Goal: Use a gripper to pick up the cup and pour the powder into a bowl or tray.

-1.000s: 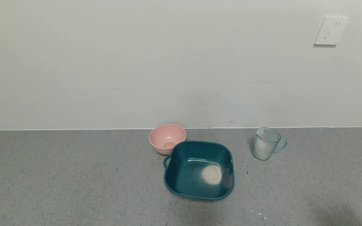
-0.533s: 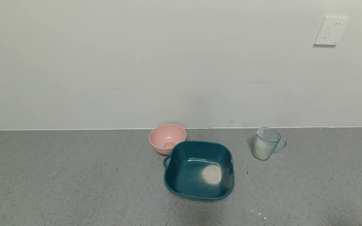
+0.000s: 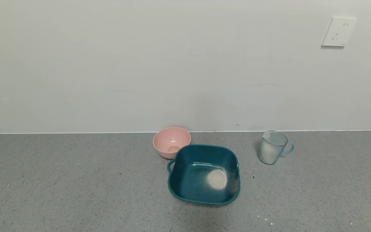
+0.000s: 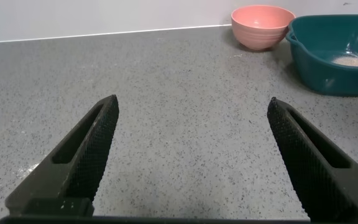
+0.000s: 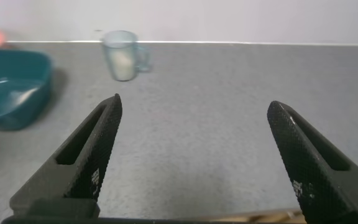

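Observation:
The pale-blue ribbed cup [image 3: 273,148] stands upright on the grey counter, right of the basin, handle to the right, with white powder inside; it also shows in the right wrist view [image 5: 122,55]. The dark-teal basin [image 3: 185,167] holds a small heap of powder [image 3: 217,179] on its floor; it also shows in the left wrist view [image 4: 309,50] and the right wrist view [image 5: 30,93]. My left gripper [image 4: 191,112] is open and empty over bare counter. My right gripper [image 5: 192,109] is open and empty, well short of the cup. Neither gripper shows in the head view.
A round pink bowl [image 3: 171,141] sits just behind the basin's left corner, near the wall; it also shows in the left wrist view [image 4: 262,25]. A wall socket [image 3: 338,31] is at upper right. A few white specks [image 3: 266,220] lie on the counter.
A faint shadow at the counter's lower right has slid out of the head view. The cup, basin and bowl have not moved.

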`<control>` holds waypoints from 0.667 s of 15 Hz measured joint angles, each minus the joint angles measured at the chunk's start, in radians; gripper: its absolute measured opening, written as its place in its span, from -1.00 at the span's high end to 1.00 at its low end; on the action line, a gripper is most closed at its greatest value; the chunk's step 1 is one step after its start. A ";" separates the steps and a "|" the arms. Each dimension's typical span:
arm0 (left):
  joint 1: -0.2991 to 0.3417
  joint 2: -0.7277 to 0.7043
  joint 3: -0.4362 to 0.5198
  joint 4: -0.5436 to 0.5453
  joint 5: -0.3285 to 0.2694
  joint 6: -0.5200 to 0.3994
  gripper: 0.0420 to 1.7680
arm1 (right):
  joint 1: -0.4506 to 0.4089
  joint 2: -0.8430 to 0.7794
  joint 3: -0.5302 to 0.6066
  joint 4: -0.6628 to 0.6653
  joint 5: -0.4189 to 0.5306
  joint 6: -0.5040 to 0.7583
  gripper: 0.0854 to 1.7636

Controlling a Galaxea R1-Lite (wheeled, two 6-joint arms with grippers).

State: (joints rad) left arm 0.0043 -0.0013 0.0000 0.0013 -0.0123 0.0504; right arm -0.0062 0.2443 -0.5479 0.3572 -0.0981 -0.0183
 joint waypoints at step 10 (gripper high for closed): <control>0.000 0.000 0.000 0.000 0.000 0.000 -0.94 | -0.005 -0.179 0.355 -0.272 0.073 -0.026 -0.92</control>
State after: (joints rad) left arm 0.0043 -0.0013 0.0000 0.0013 -0.0123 0.0500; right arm -0.0111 0.0649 -0.1932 0.0855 -0.0249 -0.0440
